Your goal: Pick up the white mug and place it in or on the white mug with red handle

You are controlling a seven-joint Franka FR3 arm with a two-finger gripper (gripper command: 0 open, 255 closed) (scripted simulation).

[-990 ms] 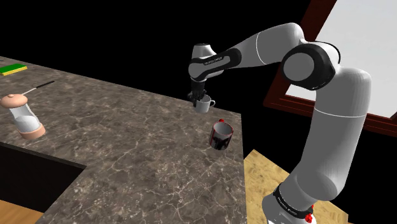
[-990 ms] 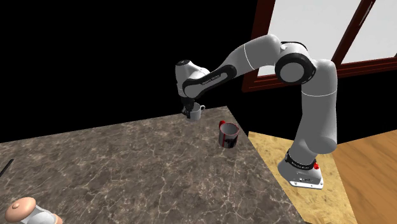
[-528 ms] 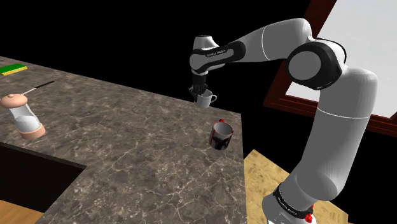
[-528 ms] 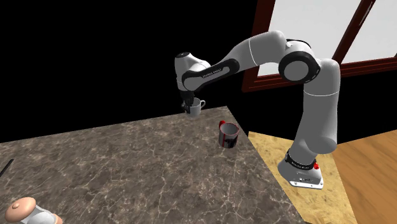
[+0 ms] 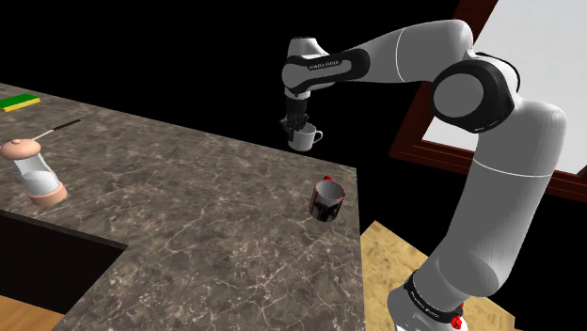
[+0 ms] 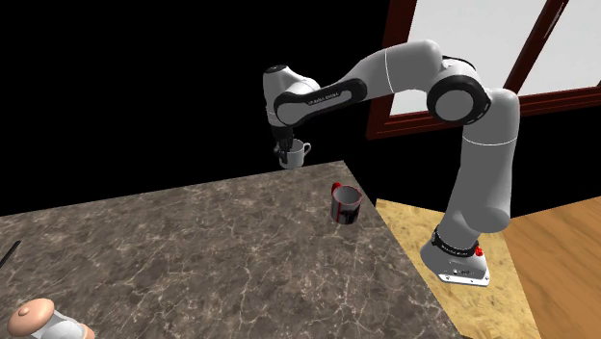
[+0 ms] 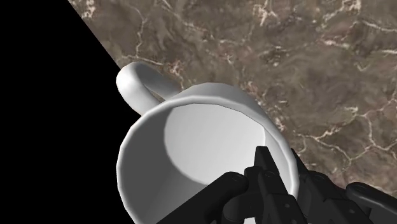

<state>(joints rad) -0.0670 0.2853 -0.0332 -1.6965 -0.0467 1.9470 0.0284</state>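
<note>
The all-black two-finger gripper (image 5: pixel 296 129) (image 6: pixel 283 151) (image 7: pixel 280 173) pinches the rim of the small plain white mug (image 5: pixel 303 140) (image 6: pixel 294 154) (image 7: pixel 202 147): in the wrist view one finger is inside the cup and the other is outside its wall. The mug hangs in the air, nearly upright, above the far edge of the brown marbled stone countertop (image 5: pixel 188 207) (image 6: pixel 212 250) (image 7: pixel 305 63), and half of it is against the black area. The dark mug with a red handle (image 5: pixel 327 200) (image 6: pixel 345 204) stands on the counter near its corner, lower and apart from the held mug. A pink and white grinder (image 5: pixel 36 170) stands well apart at the shoulder view's left.
</note>
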